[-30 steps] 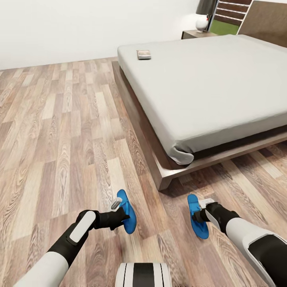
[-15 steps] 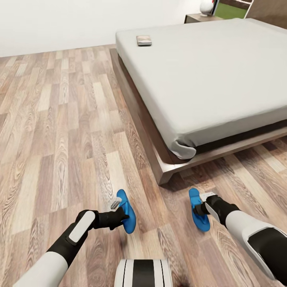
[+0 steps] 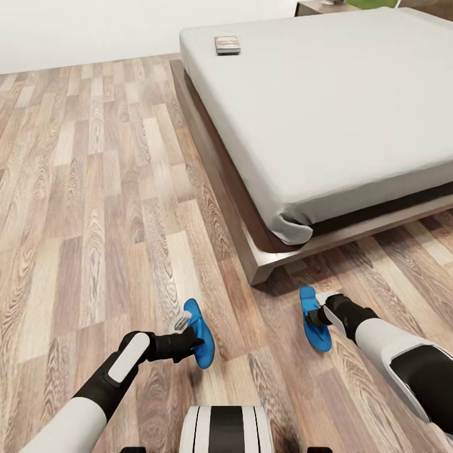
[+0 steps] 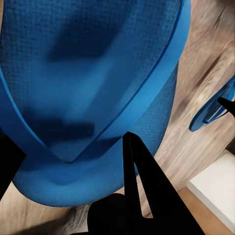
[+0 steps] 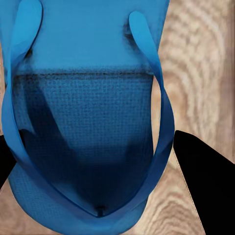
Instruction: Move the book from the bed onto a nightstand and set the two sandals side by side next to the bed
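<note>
Your view has tilted down; each hand still clamps a sandal, left gripper on one, right gripper on the other. The book lies on the bed.

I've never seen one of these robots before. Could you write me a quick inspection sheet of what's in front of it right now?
Surface: light wood-plank floor.
Job's things: book lies on the bed near its far corner; one blue sandal at the left tool, the other at the right tool, apart from each other.
Clutter: nothing seen.
Grippers: each tool shut on a sandal, near the bed's foot corner.
Cables: nothing seen.
Surroundings: white wall; nightstand beyond the bed.
</note>
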Tool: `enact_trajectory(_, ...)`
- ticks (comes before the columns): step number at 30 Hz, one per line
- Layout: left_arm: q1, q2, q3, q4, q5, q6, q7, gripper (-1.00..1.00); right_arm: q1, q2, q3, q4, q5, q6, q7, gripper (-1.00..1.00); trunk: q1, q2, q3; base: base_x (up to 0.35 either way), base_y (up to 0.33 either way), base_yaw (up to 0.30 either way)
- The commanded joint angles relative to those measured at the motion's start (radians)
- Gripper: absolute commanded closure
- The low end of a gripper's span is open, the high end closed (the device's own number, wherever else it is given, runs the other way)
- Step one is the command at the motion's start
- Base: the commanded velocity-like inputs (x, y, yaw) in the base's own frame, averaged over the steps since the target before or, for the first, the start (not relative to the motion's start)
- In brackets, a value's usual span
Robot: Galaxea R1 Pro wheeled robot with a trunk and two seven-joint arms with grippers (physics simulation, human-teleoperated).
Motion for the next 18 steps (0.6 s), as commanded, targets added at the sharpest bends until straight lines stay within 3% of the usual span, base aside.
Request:
enact_trajectory(1, 0.0, 0.001, -0.003, -0.001, 0.002, 0.001, 0.004, 1.0, -0.001, -0.001, 0.008, -0.002, -0.008, 0.006, 0.002, 1.0, 0.0, 0.0, -0.001, 0.0, 0.0, 0.0)
enact_trajectory(18, 0.0, 0.001, -0.004, -0.002, 0.003, 0.002, 0.004, 1.0, -0.01, 0.0, 0.008, -0.002, -0.008, 0.007, -0.003, 1.0, 0.007, -0.004, -0.059, 0.0, 0.0, 0.0)
